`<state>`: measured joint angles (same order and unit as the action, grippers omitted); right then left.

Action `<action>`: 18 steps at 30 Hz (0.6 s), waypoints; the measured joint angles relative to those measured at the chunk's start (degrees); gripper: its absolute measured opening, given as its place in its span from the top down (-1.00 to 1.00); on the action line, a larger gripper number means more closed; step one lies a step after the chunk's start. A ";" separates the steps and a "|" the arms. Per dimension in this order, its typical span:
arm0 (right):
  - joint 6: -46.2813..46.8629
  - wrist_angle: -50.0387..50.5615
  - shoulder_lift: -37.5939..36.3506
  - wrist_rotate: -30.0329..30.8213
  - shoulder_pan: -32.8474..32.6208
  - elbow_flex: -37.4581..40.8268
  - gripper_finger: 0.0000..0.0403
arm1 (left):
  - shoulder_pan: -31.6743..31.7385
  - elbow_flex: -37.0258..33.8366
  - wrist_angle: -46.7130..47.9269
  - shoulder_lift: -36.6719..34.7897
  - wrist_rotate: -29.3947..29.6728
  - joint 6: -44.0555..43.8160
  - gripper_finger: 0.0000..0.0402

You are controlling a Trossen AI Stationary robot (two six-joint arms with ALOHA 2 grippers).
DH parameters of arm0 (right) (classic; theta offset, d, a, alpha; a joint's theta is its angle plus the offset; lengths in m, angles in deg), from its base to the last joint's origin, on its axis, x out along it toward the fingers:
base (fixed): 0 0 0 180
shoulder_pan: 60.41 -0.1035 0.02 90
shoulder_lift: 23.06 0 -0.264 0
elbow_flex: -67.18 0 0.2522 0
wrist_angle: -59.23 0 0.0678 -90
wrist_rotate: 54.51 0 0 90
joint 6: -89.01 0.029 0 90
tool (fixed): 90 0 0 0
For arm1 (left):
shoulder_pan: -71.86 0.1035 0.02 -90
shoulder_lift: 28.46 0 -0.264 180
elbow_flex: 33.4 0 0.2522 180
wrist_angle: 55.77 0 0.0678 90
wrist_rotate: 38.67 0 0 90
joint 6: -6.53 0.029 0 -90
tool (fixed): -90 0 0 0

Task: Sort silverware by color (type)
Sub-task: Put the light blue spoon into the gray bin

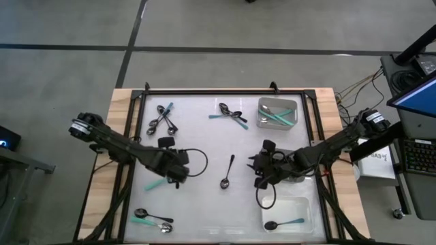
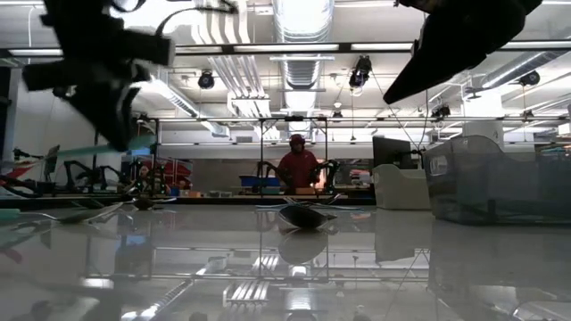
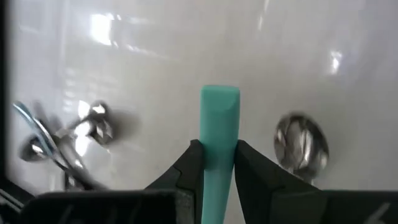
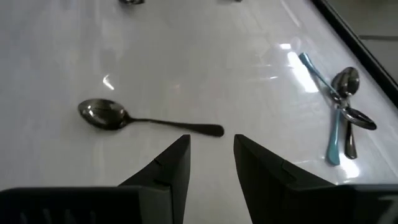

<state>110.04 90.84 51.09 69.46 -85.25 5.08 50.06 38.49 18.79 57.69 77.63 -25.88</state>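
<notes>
My left gripper point(image 1: 170, 175) hovers over the table's left half, shut on a teal-handled spoon point(image 1: 155, 184). The spoon's bowl is hidden behind the fingers. My right gripper point(image 4: 211, 152) stands open over the right half, nothing between its fingers, just short of a dark spoon point(image 4: 143, 121) that lies flat at mid-table point(image 1: 227, 173). More silverware lies flat in clusters at the far left point(image 1: 163, 119), far middle point(image 1: 231, 116) and near left point(image 1: 151, 219). My left gripper pinches the spoon's teal handle point(image 3: 219, 155) between its two fingers point(image 3: 194, 163). The fingers slant down from above. The handle runs out past the fingertips to its squared free end point(image 3: 219, 94). The spoon is lifted clear of the table.
A grey tray point(image 1: 261, 103) at the far right holds teal-handled spoons. A white tray point(image 1: 308, 204) at the near right holds one teal-handled spoon with a dark bowl. A dark frame rims the white tabletop. A person stands in the room beyond the table point(image 2: 299, 165).
</notes>
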 joint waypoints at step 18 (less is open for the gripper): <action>2.84 -1.04 -4.39 0.63 -0.02 -2.10 0.42 | 8.06 5.35 -54.74 0.52 21.41 31.49 0.76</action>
<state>112.89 89.80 46.70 70.09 -85.27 2.98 58.12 43.84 -35.95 58.21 99.04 5.60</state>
